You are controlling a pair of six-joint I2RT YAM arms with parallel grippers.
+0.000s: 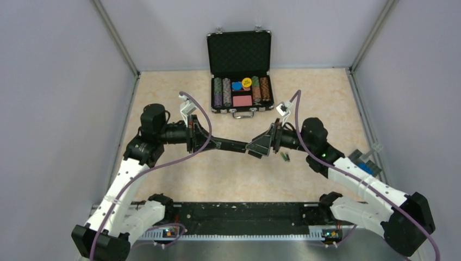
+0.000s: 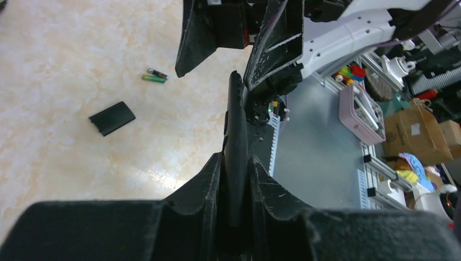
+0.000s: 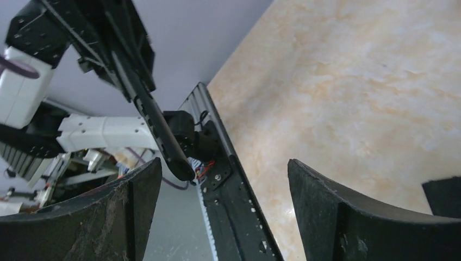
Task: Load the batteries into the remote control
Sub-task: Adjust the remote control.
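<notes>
your left gripper [image 2: 236,159] is clenched on one end of the slim, flat black plastic remote control [image 2: 236,117]. it holds the remote in the air above the beige marbled tabletop [image 1: 179,174], with the free end reaching toward the other arm. the left wrist camera sees the remote edge-on, so you cannot tell which way the battery recess faces. this raised hold looks meant to offer the remote to the second arm for loading.

your right gripper [image 3: 224,166] is spread wide and grasps nothing. it sits at the remote's free end, and the tip is between the two open fingers.

the two tiny batteries, one green and one mostly black, lie side by side on the tabletop, touching each other, close to the right gripper. neither looks loaded yet.

a small flat black rectangular cover piece [image 2: 112,117] lies near the batteries but apart from them, so it should not block a pick. the raised remote and the right arm's own fingers crowd the space above the batteries. the open black case [image 1: 239,51] of coloured chips sits well apart at the far edge.
</notes>
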